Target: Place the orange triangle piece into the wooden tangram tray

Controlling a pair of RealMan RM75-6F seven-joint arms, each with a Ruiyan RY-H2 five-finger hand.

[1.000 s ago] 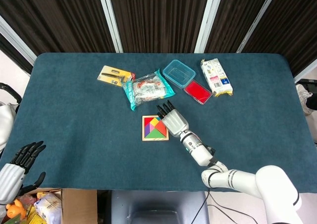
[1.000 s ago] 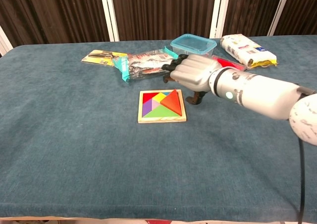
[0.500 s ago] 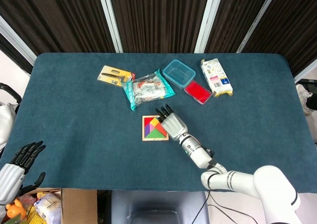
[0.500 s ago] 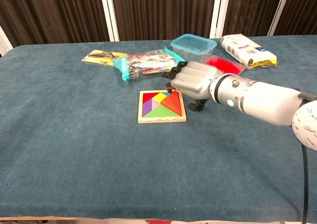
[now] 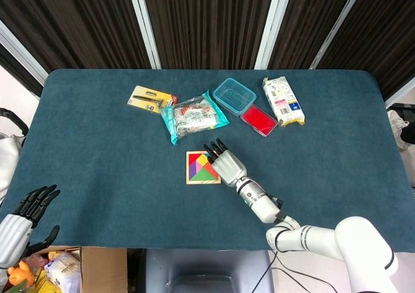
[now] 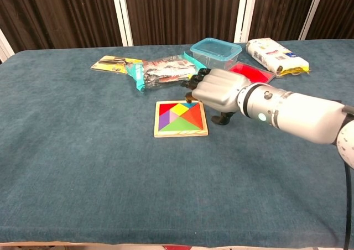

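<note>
Behind wooden tangram tray, snack bag, clear tub

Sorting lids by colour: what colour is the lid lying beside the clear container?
Red. The lid shows best in the head view, beside the container.

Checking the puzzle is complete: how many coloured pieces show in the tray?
7 visible in the wooden tangram tray: red and purple left, yellow and blue top, pink middle, green bottom, orange triangle right.
</note>
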